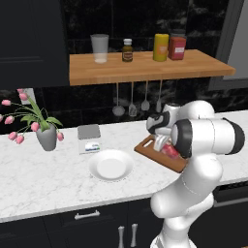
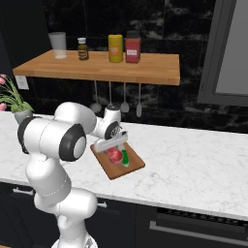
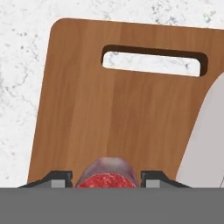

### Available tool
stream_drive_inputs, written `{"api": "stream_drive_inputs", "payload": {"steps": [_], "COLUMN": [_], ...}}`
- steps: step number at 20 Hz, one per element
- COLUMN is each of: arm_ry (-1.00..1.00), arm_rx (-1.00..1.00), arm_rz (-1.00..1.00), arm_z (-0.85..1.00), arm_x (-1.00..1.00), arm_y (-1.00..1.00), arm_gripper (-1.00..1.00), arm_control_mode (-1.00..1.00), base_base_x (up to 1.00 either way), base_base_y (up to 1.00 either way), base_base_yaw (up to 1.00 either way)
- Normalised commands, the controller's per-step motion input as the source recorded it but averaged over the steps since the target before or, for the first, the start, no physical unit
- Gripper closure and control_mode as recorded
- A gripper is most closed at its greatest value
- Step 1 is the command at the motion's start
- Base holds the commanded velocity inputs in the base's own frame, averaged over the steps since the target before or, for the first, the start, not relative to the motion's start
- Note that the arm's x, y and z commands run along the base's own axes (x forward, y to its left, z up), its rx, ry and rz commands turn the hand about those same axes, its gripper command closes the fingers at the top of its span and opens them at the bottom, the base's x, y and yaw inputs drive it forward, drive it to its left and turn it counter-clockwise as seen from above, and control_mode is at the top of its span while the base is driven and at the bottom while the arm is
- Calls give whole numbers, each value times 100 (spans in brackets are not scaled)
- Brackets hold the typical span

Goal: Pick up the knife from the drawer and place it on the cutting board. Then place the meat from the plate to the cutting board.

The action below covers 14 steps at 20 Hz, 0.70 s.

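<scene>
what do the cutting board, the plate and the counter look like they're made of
Cutting board: looks like wood, warm brown with lengthwise grain streaks, smooth matte finish, a slot handle cut through it.
Plate: plain white with a soft sheen on its raised rim, probably glazed ceramic, though plastic would look the same.
Counter: white with grey veining and speckles, so apparently polished marble or similar stone.

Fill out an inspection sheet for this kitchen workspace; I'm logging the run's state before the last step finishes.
Surface: white marble counter.
Job's things: cutting board carries the knife and meat; plate bare; drawer not identified.
Clutter: grey box, tulip vase.
Gripper: gripper over the board, a finger either side of the meat; grip unclear.
Cables: nothing seen.
Surroundings: wooden shelf with jars; hanging utensils; dark cabinets.
</scene>
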Motion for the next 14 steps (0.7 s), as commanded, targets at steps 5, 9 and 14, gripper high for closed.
{"api": "stream_drive_inputs", "payload": {"steps": [5,9,14], "arm_ry": [0,0,0], "arm_rx": [0,0,0], "arm_rz": [0,0,0], "arm_z": [-7,0,0], "arm_x": [33,1,0], "arm_y": [0,0,0], "arm_gripper": [100,100,-100], "arm_control_mode": [-100,-100,-100], "base_base_x": [0,0,0], "base_base_y": [0,0,0], "base_base_yaw": [0,0,0]}}
